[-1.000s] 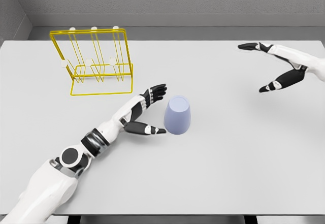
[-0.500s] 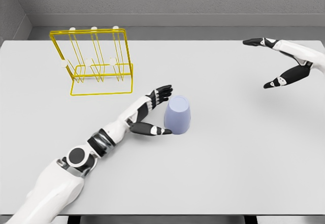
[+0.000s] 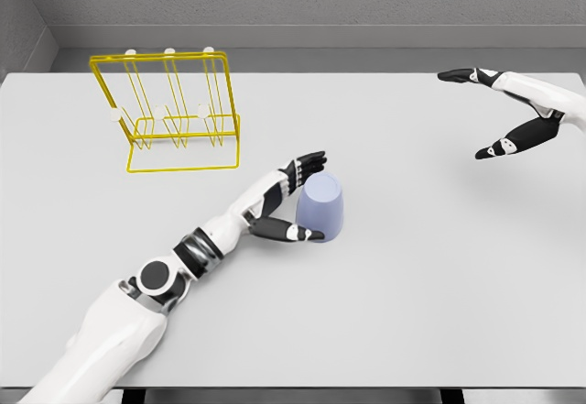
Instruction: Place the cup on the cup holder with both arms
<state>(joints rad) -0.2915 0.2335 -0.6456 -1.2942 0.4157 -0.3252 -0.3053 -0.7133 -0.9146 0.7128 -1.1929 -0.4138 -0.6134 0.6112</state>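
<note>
Robot hands reaching for a cup on a pale grey worktop [image 3: 439, 267].

Left hand [image 3: 295, 201] has closed in until its spread fingers [image 3: 311, 159] bracket the smooth lavender cup [image 3: 321, 206], upside down mid-worktop; not yet gripped. Right hand [image 3: 499, 115] hangs open, far right. Yellow wire cup holder [image 3: 169, 111] waits behind.

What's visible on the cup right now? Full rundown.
The cup is a plain pale lavender tumbler, matte, no handle. It stands upside down on the white table, its closed base up and its wider end on the surface, near the table's middle, right of and nearer than the yellow wire cup holder. The left hand brackets its left side, fingers at the top, thumb low at the front; contact looks close but uncertain.
</note>
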